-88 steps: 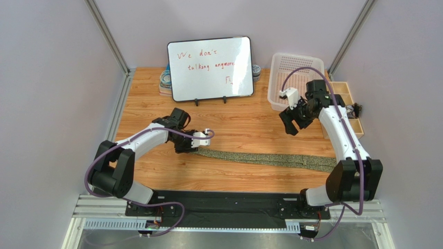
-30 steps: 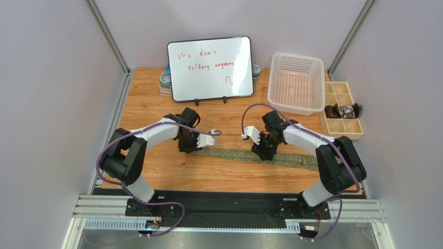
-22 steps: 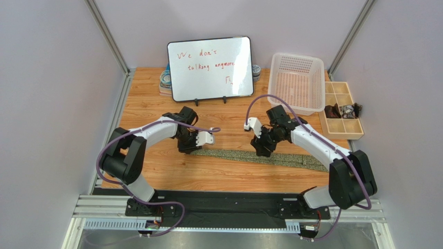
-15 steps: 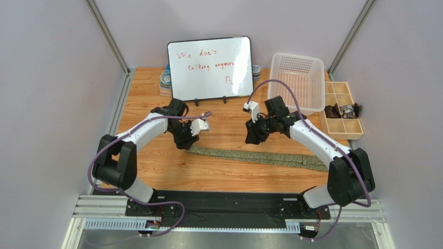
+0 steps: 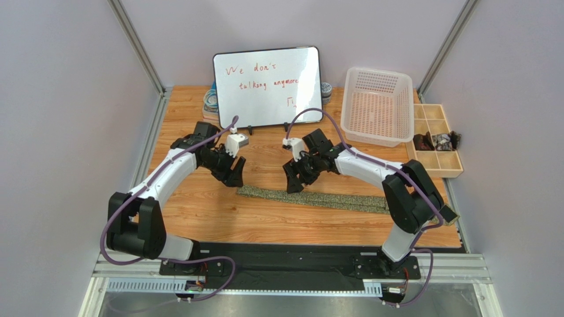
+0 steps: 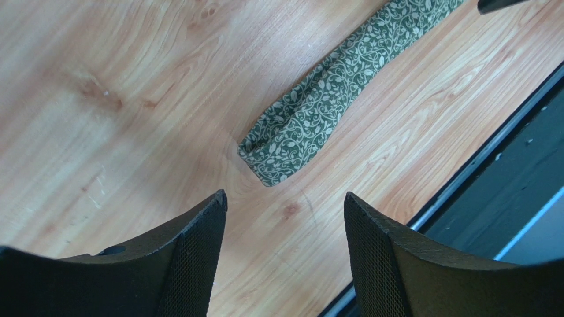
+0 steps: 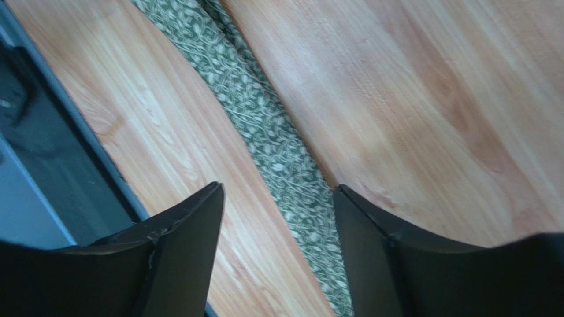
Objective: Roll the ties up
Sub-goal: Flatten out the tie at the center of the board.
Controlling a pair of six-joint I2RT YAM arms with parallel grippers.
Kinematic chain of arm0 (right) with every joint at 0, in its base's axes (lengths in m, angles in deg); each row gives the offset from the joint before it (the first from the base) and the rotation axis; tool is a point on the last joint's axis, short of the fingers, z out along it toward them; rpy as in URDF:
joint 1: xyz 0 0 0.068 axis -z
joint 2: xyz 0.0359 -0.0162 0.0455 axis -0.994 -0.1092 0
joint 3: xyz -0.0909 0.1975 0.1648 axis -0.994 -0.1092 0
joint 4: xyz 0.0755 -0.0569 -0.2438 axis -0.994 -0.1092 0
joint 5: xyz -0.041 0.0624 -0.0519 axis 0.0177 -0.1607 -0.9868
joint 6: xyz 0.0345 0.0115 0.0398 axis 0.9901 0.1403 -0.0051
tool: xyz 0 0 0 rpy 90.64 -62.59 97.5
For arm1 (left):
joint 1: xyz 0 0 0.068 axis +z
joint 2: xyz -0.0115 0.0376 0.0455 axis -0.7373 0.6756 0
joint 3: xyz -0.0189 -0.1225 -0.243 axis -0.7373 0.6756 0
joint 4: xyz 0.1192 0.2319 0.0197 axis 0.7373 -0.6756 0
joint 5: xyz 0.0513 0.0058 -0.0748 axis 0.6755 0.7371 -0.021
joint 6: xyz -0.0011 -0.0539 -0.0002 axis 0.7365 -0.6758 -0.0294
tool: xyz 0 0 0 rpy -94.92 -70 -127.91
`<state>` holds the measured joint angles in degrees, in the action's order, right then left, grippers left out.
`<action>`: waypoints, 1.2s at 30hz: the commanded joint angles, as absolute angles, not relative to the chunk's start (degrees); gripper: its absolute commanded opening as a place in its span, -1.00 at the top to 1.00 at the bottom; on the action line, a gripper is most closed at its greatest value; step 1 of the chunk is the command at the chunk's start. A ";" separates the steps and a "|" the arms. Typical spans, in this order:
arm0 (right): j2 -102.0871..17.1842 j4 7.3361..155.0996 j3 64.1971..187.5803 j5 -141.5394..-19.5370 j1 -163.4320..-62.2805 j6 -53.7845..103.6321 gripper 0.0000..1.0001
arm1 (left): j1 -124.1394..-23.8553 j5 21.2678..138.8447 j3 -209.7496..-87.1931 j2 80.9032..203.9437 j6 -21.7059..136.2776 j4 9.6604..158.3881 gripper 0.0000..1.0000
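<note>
A green tie with a pale leaf pattern (image 5: 311, 198) lies flat across the wooden table, its left end folded back on itself. In the left wrist view that end (image 6: 291, 139) lies just beyond my fingers. My left gripper (image 5: 233, 176) is open and empty, raised just above and behind the tie's left end. My right gripper (image 5: 292, 184) is open and empty, hovering over the tie left of its middle. In the right wrist view the tie (image 7: 265, 125) runs between my spread fingers.
A whiteboard (image 5: 267, 86) with red writing stands at the back, rolled items behind it. A pink mesh basket (image 5: 376, 105) sits at the back right. A wooden compartment tray (image 5: 435, 140) lies at the right edge. The black base rail (image 5: 291, 257) runs along the near edge.
The left arm lifted off the tie and the right came down toward it. The right gripper moved left along the tie. The tie still lies about where it was, its left end folded.
</note>
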<state>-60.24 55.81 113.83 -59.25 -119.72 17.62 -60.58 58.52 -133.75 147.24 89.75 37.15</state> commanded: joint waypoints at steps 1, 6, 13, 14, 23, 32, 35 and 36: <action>-57.97 53.79 112.93 -65.85 -119.59 2.31 -0.50 | -57.62 54.40 -132.55 145.42 76.98 40.52 -0.44; -54.72 47.90 110.12 -68.66 -119.68 -10.08 -0.89 | -55.85 52.20 -130.89 144.54 70.55 42.19 -0.50; -53.57 42.97 105.54 -70.86 -119.68 -21.87 -0.87 | -54.88 55.44 -128.34 141.73 59.03 46.67 -0.52; -53.92 43.05 105.19 -71.56 -119.76 -22.05 -0.86 | -54.79 57.36 -127.81 141.55 58.06 46.68 -0.52; -55.15 46.74 101.85 -76.40 -119.76 -24.51 -0.28 | -53.39 64.40 -122.89 139.18 47.60 47.11 -0.49; -53.04 43.50 103.08 -73.94 -119.85 -22.67 0.08 | -53.39 65.91 -119.90 138.91 44.43 50.45 -0.40; -51.20 41.04 104.12 -72.45 -119.85 -21.71 -0.06 | -53.47 64.77 -119.28 138.65 44.17 51.85 -0.37; -50.67 40.60 104.57 -71.49 -119.85 -20.66 -0.26 | -53.47 64.41 -119.11 138.56 44.08 52.21 -0.36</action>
